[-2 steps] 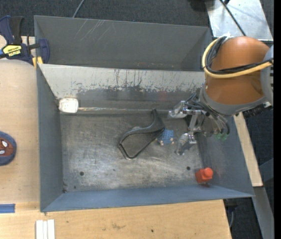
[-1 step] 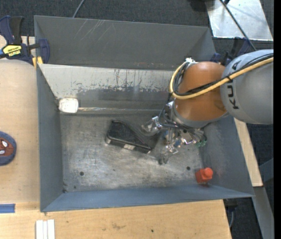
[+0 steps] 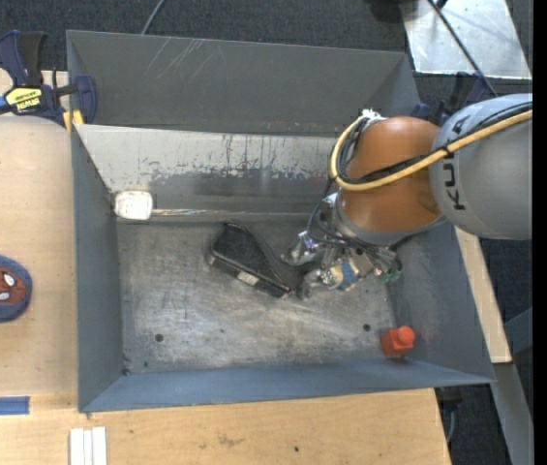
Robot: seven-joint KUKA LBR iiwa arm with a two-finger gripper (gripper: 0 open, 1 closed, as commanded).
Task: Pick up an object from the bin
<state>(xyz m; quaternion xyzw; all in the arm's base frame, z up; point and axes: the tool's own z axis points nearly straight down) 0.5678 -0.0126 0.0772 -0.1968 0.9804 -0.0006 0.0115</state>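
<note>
Right now the black case point(image 3: 247, 257) lies flat and slantwise in the middle of the bin point(image 3: 254, 85), and the hand point(image 3: 318, 268) sits low just at its right end, below the orange wrist cover point(image 3: 389, 177); whether it is open or has hold of anything I cannot tell. To lift well, I'd judge, it should straddle the case's narrow width squarely before closing, as an end grip may let it tip. A white lump point(image 3: 133, 205) and a red piece point(image 3: 398, 340) lie well apart from it.

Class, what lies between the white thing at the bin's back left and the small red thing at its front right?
A flat black thing lies there, as the camera view shows.
</note>
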